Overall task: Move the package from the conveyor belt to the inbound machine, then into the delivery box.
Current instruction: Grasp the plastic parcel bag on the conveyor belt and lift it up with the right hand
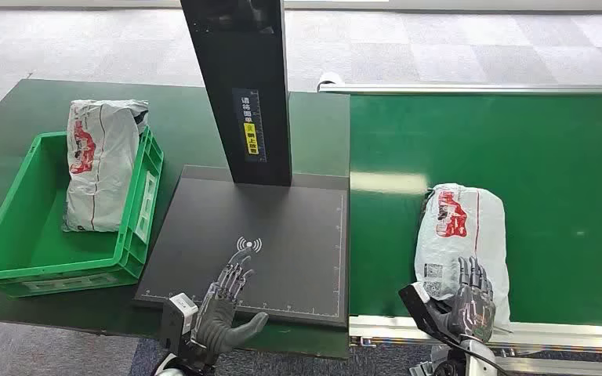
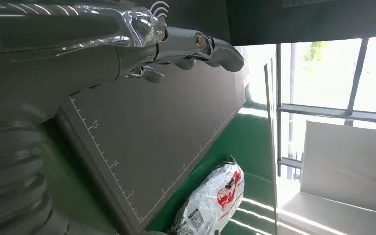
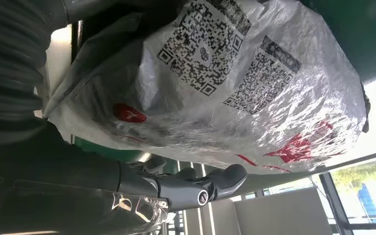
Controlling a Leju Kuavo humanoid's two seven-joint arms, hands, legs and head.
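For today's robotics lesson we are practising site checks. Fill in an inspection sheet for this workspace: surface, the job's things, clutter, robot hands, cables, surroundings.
Surface: dark green table on the left, green conveyor belt on the right.
Job's things: white package lies on the belt; black inbound machine plate bare; green delivery box already has another white package leaning in it.
Clutter: nothing seen.
Robot hands: left robot hand open over the plate's near edge; right robot hand at the package's near end, grasp unclear.
Cables: a dark cable at the right wrist.
Surroundings: grey tiled floor; windows beyond.
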